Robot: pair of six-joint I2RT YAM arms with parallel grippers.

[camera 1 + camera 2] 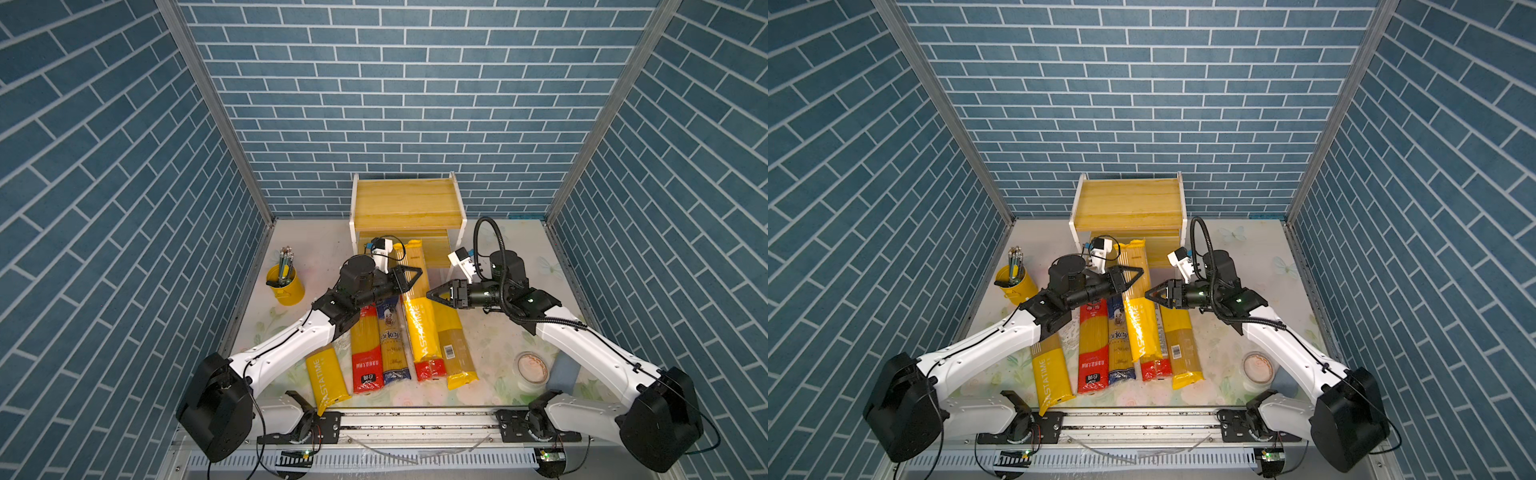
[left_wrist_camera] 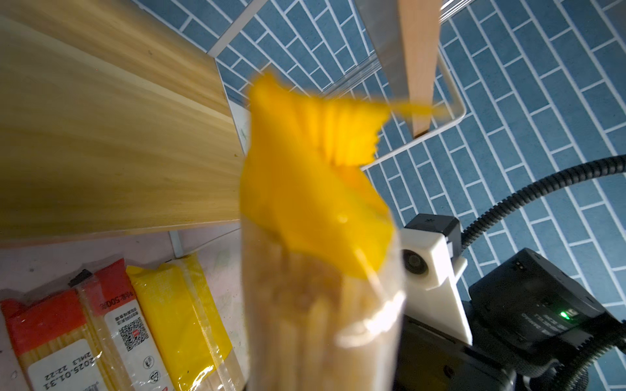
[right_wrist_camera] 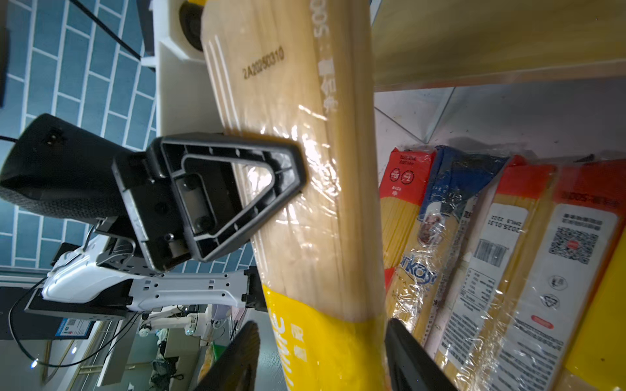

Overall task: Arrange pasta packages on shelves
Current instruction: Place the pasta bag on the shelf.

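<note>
Nearby, pencil cup (image 1: 286,287), jar (image 1: 530,365), shelves (image 1: 405,199) behind bag (image 1: 419,320)

Pasta packages (image 1: 365,345) before the shelves (image 1: 405,199)

1. "ASTATIME", first letter hidden: flat yellow bag (image 1: 328,384) and middle yellow bag (image 1: 420,330).
2. "2A20250310", "500": middle yellow bag, clear part.
3. "2025.01.31 2ML3 22:22": red-ended bag (image 2: 57,345), white label.
4. "rkay": blue-ended bag (image 3: 437,237).

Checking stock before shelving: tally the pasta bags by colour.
yellow bags: 3
red-ended bags: 2
blue-ended bag: 1
Total: 6
</note>
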